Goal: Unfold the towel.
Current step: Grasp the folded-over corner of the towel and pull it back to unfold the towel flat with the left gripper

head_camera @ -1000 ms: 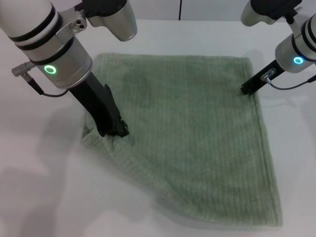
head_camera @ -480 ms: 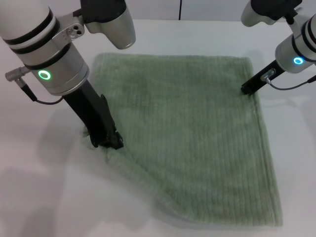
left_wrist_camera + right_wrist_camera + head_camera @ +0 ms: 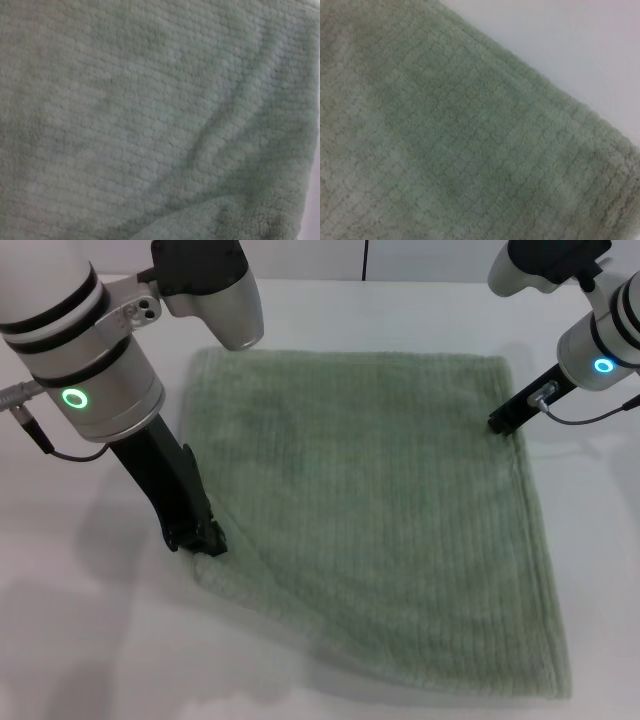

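The pale sage-green towel (image 3: 380,510) lies spread nearly flat on the white table (image 3: 80,640), with its near-left part still rumpled and slanting. My left gripper (image 3: 205,543) is down at the towel's near-left edge and shut on the cloth there. My right gripper (image 3: 497,426) is down at the towel's far-right corner, its tip closed on the hem. The left wrist view is filled by the ribbed towel (image 3: 150,110) with a fold. The right wrist view shows the towel (image 3: 445,150) and its hemmed edge against the table (image 3: 570,45).
The white table surrounds the towel on all sides. My left arm's big forearm (image 3: 90,360) hangs over the table left of the towel, and my right arm (image 3: 600,350) reaches in from the far right.
My left gripper has moved left and toward the near edge, dragging the towel's near-left edge outward and flattening the bunched fold. The right gripper has stayed put.
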Controlling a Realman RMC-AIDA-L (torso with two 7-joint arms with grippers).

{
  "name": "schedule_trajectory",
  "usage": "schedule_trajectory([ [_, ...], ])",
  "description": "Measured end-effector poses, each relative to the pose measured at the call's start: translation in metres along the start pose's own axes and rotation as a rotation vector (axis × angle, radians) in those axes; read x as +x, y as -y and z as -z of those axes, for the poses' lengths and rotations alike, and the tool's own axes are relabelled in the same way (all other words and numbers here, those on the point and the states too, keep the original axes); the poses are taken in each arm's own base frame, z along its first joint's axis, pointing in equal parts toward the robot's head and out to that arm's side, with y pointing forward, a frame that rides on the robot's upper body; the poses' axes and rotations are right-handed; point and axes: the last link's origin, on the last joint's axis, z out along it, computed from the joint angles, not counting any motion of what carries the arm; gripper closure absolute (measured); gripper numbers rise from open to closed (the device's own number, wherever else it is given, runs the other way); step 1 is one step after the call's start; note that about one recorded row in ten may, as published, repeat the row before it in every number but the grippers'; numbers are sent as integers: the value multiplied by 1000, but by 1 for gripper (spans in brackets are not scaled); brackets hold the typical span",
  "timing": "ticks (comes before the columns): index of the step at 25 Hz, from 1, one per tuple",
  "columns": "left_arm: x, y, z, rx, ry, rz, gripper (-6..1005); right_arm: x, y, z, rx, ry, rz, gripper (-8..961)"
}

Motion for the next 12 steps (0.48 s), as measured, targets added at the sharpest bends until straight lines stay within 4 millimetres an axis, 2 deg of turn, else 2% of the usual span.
schedule_trajectory([
  [12, -1, -5, -7, 13, 100, 15, 863, 0, 0, 0, 0, 3, 6, 954],
])
